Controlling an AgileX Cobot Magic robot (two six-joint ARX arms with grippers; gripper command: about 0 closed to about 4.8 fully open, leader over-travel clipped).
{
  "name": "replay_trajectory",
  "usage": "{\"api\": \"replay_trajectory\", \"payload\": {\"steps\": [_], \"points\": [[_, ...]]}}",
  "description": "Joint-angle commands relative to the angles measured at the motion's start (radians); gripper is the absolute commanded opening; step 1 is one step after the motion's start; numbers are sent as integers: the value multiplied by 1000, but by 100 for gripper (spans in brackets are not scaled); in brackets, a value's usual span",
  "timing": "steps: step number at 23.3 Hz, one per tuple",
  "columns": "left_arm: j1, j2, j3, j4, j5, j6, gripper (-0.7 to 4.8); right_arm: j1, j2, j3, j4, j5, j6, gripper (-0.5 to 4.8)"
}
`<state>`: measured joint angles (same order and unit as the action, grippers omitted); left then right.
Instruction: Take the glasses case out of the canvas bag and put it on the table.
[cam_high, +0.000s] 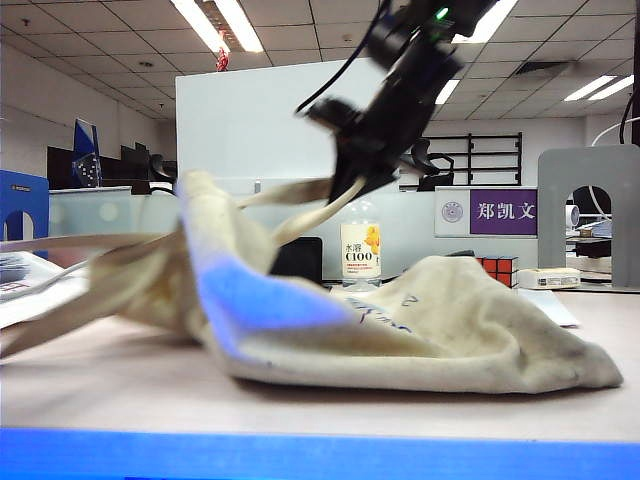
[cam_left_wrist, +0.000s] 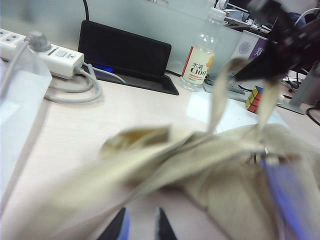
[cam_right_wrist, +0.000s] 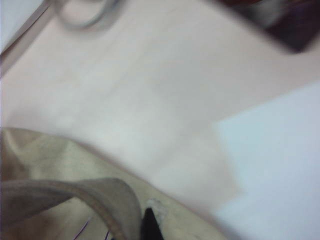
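The canvas bag (cam_high: 430, 320) lies slumped on the table (cam_high: 120, 385), cream with a blue patch on its near side. Its long straps (cam_high: 310, 215) rise to my right gripper (cam_high: 350, 185), which hangs above the bag and is shut on them. In the left wrist view the same straps (cam_left_wrist: 220, 95) run up to that dark right gripper (cam_left_wrist: 272, 62). The right wrist view shows one black fingertip (cam_right_wrist: 150, 225) pressed against a strap (cam_right_wrist: 100, 197). My left gripper (cam_left_wrist: 140, 222) stays low over the table near the bag's edge, slightly open and holding nothing. The glasses case is hidden.
Behind the bag stand a drink bottle (cam_high: 360, 250), a Rubik's cube (cam_high: 498, 268) and a black box (cam_left_wrist: 125, 52). A power strip with coiled cable (cam_left_wrist: 50, 55) lies at the back. White paper (cam_high: 548, 303) rests right of the bag, with a grey stand (cam_high: 590, 205) beyond.
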<state>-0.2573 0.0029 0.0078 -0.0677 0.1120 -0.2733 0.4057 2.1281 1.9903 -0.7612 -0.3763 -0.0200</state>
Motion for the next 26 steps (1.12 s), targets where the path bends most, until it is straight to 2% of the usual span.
{"api": "replay_trajectory", "payload": {"steps": [1, 5, 8, 14, 18, 22, 23, 24, 26], "points": [[-2, -1, 1, -6, 0, 5, 80, -39, -51, 4, 26, 31, -8, -6], [-2, -1, 0, -7, -3, 5, 80, -64, -97, 5, 85, 39, -6, -6], [-2, -1, 0, -8, -3, 5, 80, -47, -106, 4, 106, -32, -7, -6], [-2, -1, 0, -8, -3, 11, 80, 96, -51, 1, 74, -66, -23, -5], [-2, -1, 0, -14, -3, 11, 80, 229, 25, 1, 90, -70, -37, -6], [-2, -1, 0, -13, -3, 10, 80, 317, 102, 1, 123, -71, -34, -3], [-2, -1, 0, -13, -2, 10, 80, 332, 119, 1, 138, -71, -32, 35], [-2, -1, 0, -13, -2, 9, 80, 342, 128, 1, 150, -70, -32, 96], [-2, -1, 1, -13, -2, 7, 80, 359, 136, 1, 183, -52, -32, 311]]}}
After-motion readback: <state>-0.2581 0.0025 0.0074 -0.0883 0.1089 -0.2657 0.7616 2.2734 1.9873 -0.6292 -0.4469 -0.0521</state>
